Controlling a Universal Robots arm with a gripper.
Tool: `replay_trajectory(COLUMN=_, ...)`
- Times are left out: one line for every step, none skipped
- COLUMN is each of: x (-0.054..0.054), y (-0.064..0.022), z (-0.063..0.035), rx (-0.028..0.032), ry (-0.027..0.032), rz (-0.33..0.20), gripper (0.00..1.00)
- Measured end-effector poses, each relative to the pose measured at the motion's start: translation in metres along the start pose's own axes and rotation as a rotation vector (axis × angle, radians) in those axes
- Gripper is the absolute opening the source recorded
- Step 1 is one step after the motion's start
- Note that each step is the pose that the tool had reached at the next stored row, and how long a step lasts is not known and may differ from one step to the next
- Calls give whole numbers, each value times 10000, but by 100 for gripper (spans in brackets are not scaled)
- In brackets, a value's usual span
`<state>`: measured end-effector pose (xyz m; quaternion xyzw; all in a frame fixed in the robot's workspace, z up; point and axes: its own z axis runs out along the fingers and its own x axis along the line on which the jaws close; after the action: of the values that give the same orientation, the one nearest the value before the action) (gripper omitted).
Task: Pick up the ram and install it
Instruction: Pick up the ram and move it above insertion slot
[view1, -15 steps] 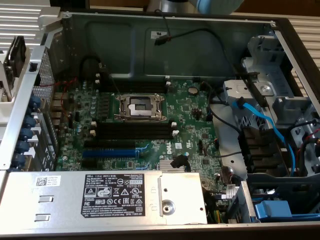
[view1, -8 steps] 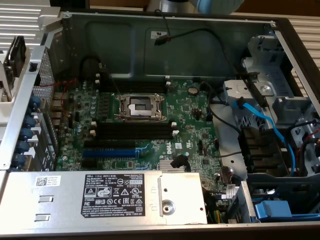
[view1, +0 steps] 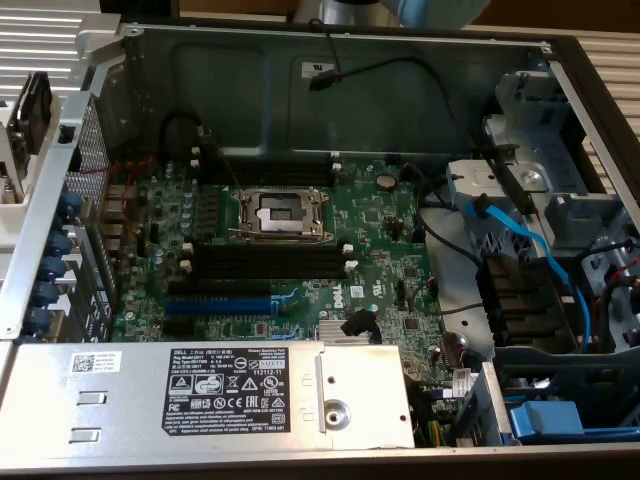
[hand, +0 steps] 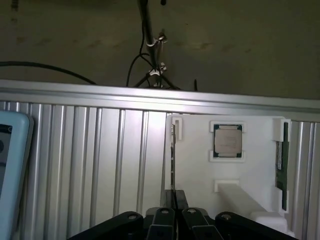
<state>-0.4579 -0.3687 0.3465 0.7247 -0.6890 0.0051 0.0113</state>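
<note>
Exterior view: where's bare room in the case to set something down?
Bare: the grey case panel between the motherboard and the far rim, on the exterior view's left of the black cable; also the power supply top beside its label. Crowded: the drive bay side, with blue cables.

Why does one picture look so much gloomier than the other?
Wrist view: the floor beyond the table is dim, while light glares off the metal rail and the white tray, and the tool is a dark silhouette. Exterior view: even light over the motherboard, a soft sheen on the power supply cover.
</note>
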Motion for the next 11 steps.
replay_trajectory(x=0, y=0, z=0, rx=1, ry=-1, rz=1, gripper=12)
replay_trajectory(x=0, y=0, z=0, rx=1, ry=-1, rz=1, gripper=12)
replay_trajectory(x=0, y=0, z=1, rx=2, ry=-1, rz=1, gripper=12)
replay_trajectory(x=0, y=0, z=1, rx=2, ry=-2, rz=0, gripper=12)
replay_trajectory(x=0, y=0, z=1, rx=3, ry=-1, rz=0, gripper=12)
replay_trajectory(x=0, y=-1, z=2, rx=4, ry=-1, rz=0, gripper=12)
replay_trajectory(x=3, y=-34, z=-1, rx=2, ry=4, rz=-2, gripper=12)
replay_trajectory(x=5, y=-74, z=-9, rx=2, ry=5, rz=0, gripper=12)
replay_trajectory(x=7, y=-120, z=-20, rx=1, ry=5, rz=-1, gripper=12)
replay_trajectory(x=9, y=-160, z=-35, rx=0, ry=5, rz=-2, gripper=12)
replay_trajectory(x=11, y=-191, z=-63, rx=1, ry=3, rz=-4, gripper=12)
